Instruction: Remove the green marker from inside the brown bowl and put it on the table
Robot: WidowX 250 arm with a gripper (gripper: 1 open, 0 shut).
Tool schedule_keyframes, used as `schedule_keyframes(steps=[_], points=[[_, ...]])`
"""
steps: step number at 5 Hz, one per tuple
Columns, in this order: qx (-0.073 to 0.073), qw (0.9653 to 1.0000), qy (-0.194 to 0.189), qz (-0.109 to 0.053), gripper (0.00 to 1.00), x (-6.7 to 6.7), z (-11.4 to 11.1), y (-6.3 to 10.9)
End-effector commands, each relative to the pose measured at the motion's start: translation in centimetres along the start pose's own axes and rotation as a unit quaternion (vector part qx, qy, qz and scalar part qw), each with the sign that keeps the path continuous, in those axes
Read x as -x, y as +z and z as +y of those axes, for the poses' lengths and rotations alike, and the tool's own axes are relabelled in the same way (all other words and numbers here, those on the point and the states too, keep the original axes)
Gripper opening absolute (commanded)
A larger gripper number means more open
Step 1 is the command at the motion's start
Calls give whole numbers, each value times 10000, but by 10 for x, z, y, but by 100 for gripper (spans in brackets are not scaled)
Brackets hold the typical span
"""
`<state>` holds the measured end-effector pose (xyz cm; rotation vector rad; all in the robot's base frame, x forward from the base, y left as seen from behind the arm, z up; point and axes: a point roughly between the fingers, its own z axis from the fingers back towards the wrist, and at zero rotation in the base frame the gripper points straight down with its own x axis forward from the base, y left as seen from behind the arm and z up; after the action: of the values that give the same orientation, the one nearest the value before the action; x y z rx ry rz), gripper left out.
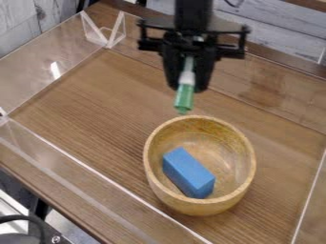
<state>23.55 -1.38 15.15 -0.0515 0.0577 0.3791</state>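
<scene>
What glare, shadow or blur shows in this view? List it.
Camera view: pale glare streaks on the acrylic walls; the table evenly lit; soft shading inside the brown bowl; the gripper and green marker slightly soft.

Blue block: rectangular, flat, lying diagonally, long axis running upper left to lower right. Acrylic walls: clear, low, upright along edges. Clear triangular piece: at far left corner.
</scene>
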Motion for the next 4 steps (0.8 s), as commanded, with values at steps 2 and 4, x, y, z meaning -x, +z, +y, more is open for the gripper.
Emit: schedule_keyframes(steps=[2, 4], points=[[126, 9990, -375, -208, 0, 4, 29, 10], [101, 9976, -651, -224, 0, 2, 37, -7]])
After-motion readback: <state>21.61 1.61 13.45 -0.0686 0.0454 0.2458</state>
